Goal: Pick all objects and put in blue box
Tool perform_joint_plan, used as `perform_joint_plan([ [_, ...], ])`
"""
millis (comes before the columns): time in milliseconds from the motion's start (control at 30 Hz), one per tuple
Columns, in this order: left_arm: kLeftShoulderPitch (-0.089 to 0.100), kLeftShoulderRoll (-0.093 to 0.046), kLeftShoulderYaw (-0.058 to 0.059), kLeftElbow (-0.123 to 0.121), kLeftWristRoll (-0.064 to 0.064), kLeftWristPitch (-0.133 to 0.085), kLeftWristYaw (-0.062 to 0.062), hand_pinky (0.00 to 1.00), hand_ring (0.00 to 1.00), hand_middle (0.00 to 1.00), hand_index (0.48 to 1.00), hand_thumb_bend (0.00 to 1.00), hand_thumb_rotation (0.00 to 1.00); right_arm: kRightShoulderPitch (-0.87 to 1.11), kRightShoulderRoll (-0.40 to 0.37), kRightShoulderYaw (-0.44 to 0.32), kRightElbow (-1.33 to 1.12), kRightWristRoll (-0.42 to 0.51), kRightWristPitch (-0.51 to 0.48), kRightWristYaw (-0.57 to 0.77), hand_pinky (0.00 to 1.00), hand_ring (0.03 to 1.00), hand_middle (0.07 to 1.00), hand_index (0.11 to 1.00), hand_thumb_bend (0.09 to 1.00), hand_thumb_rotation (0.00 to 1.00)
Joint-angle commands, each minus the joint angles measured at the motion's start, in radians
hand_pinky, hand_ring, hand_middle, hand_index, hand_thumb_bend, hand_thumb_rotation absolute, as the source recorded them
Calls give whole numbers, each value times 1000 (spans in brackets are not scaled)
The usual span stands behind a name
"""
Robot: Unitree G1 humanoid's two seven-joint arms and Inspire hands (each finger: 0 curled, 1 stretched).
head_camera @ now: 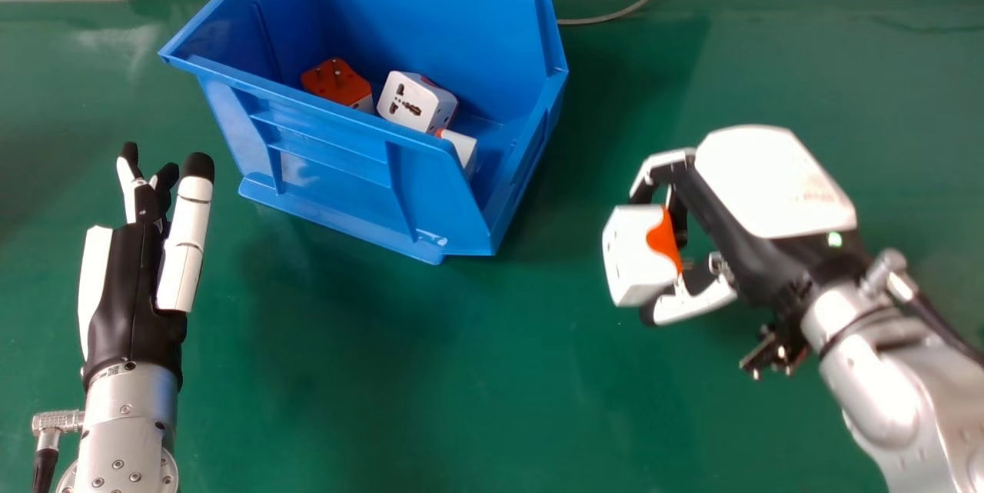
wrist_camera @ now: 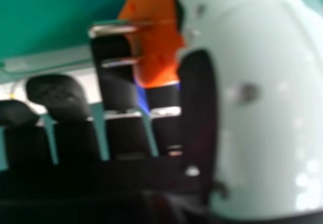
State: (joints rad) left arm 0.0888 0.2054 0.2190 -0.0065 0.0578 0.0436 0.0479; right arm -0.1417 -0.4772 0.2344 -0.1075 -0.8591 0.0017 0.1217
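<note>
Green tabletop (head_camera: pixel 369 416), blue box (head_camera: pixel 338 166) as landmark. Left of the box, the idle left hand (head_camera: pixel 134 301) points forward, fingers extended. Inside the box lie three plug adapters (head_camera: pixel 415 102). Right of the box, the right hand (head_camera: pixel 772 185), slanted inward, back uppermost, pinches a white-and-orange adapter (head_camera: pixel 638 254) between thumb and fingers: apparently the transfer step, next requiring carriage over the rim, then release.
</note>
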Motion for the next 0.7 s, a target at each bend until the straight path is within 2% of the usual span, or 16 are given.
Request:
perform_joint_plan([
  [0, -18, 2, 1, -5, 3, -17, 8, 981, 991, 973, 977, 605, 1000, -96, -7, -6, 22, -4, -17, -27, 69, 115, 214, 470, 490, 134],
  [200, -16, 1, 0, -12, 3, -12, 6, 982, 991, 973, 977, 604, 1000, -273, 23, 22, 137, -3, -28, -27, 62, 110, 196, 469, 490, 143],
  [533, -15, 2, -3, -8, 7, -18, 7, 984, 992, 974, 977, 603, 1000, -528, 102, 100, 372, -13, -44, -72, 38, 85, 161, 469, 489, 148],
  [667, -8, -1, -4, -25, 6, -11, 6, 985, 992, 974, 977, 600, 1000, -607, 128, 139, 465, -18, -74, -103, 35, 79, 149, 469, 489, 149],
])
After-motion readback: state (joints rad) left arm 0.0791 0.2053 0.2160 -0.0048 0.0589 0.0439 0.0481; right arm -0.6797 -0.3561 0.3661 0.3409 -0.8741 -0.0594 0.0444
